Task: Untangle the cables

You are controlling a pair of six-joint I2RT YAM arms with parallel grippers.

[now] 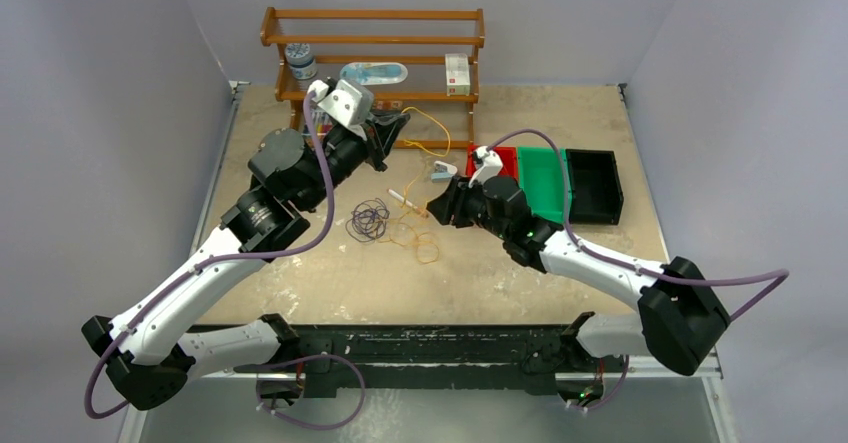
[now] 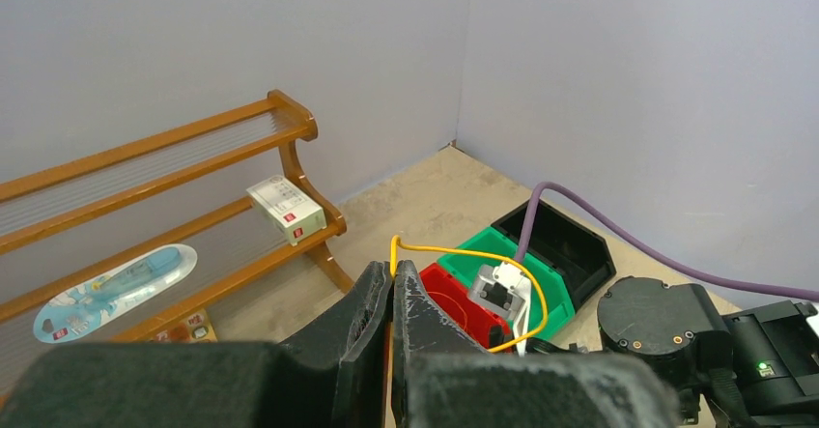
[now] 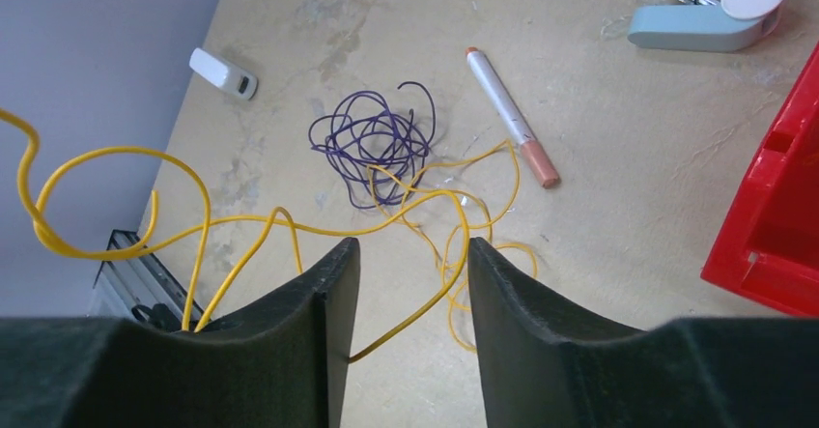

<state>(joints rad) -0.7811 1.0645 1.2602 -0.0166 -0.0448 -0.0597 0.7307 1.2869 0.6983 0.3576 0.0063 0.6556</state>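
The yellow cable [image 3: 116, 154] is pulled partly free: one end hangs in the air at the far left by the wooden shelf [image 1: 372, 41], and from there it runs down and to the right to the table [image 1: 520, 283]. There its loose loops cross the near right edge of the purple cable [image 3: 372, 143], a small coil lying flat just left of the white pen [image 3: 510, 117]. Whether an orange strand is mixed into those yellow loops cannot be told.

The left gripper [image 2: 393, 288] has its fingers pressed together on the yellow cable, with a loop springing out beyond the tips. The right gripper [image 3: 413, 249] hangs low over the loops with its jaws spread. A yellow strand passes through the gap, and nothing is pinched.

The step in hand looks like drawing the yellow cable off the purple one. To do it well, the right gripper should pinch only the yellow strand between its jaws, on the near side of the crossing, so that no purple turn is caught. The left arm should hold its tension steady. The pull should then go slowly to the near right, away from the coil, so the loops slide off without cinching. The pen, the stapler [image 3: 705, 17] and the red bin [image 3: 773, 215] lie near on the right, so a trailing loop could snag on them.
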